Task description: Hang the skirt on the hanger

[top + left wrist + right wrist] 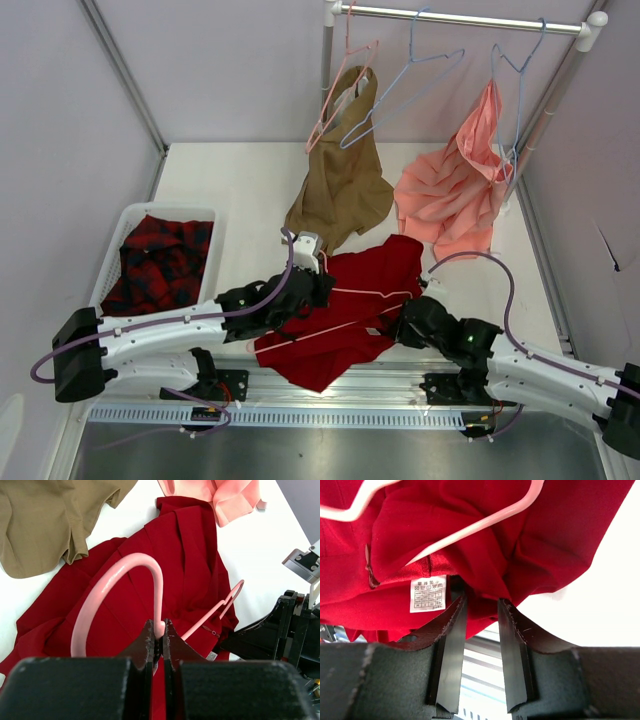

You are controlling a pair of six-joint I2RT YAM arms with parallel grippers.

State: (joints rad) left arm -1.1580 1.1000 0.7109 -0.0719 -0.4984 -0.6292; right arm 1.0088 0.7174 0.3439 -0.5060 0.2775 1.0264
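On the white table (240, 190), grey walls around, a rail (460, 15) stands at the back and a basket (115, 250) at left. Near the front edge lies the skirt (385, 268), deep red and crumpled (its white label (427, 594) showing), with the hanger (112, 577) held over it. The left arm is raised, the right low: the left gripper (158, 630) is clamped on the hanger's hook, and the right gripper (482, 602) has its jaws apart at the skirt's edge.

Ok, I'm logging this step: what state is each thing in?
Skirt: crumpled on table, under hanger.
Hanger: held tilted over skirt, hook gripped.
Left claw: shut on hanger hook.
Right claw: open, at skirt's edge.
Tan garment: hanging from rail.
Pink garment: hanging from rail.
Plaid garment: in basket.
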